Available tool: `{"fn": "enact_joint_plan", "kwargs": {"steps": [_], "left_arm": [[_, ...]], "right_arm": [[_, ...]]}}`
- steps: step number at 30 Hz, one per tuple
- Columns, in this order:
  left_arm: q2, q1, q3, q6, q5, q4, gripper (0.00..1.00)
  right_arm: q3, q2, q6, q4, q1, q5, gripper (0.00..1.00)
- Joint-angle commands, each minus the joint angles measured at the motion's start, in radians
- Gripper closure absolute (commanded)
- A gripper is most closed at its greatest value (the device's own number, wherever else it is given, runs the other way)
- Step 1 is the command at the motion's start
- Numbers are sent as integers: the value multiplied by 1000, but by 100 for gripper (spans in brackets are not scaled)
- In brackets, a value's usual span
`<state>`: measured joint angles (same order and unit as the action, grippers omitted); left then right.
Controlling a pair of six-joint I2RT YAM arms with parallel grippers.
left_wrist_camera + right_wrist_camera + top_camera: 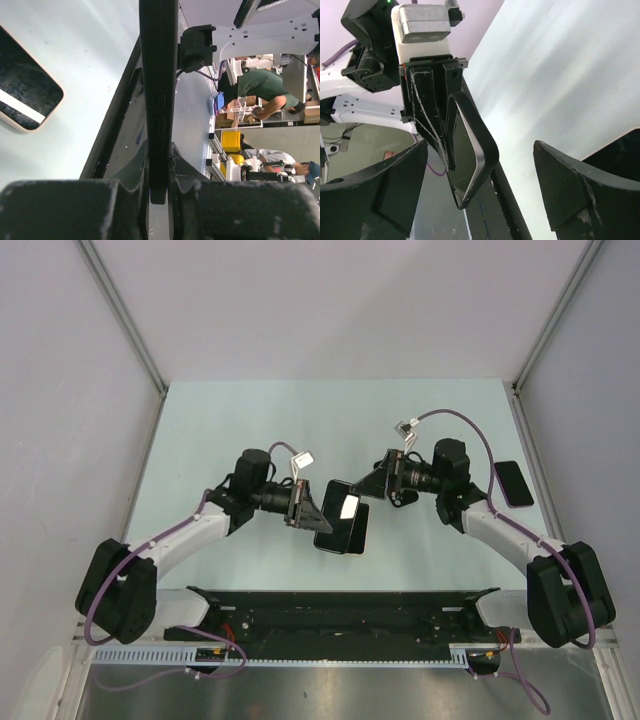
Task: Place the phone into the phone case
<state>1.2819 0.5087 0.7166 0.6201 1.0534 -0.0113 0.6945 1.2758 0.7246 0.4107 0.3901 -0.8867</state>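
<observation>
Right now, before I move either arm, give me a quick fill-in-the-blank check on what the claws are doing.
1. The left claw holds the black slab with side buttons; the right claw holds ___.
2. The right claw's jaws stand ___.
3. The pale-rimmed phone lies flat near the table's ___ edge.
Missing words: nothing; open; front.

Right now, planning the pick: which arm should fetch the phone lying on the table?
Right. The right gripper is open and empty, and the phone lies on its side of the table; the left gripper is shut on the phone case.
</observation>
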Motion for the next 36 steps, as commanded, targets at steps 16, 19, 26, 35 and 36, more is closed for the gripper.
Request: {"fn": "enact_joint_plan", "kwargs": {"steps": [16, 19, 26, 35, 36], "left_arm": [[120, 8, 184, -207, -50, 253, 100], [174, 7, 211, -232, -59, 300, 100], [200, 7, 199, -166, -35, 212, 100], [132, 11, 135, 65, -4, -64, 100], [123, 10, 127, 73, -16, -72, 100]], "right_arm": [[22, -15, 44, 73, -19, -173, 96], [22, -19, 70, 79, -22, -158, 100], [23, -56, 49, 5, -16, -80, 70], [-47, 13, 110, 152, 12, -190, 43], [-56, 16, 117, 186, 12, -187, 44]]}}
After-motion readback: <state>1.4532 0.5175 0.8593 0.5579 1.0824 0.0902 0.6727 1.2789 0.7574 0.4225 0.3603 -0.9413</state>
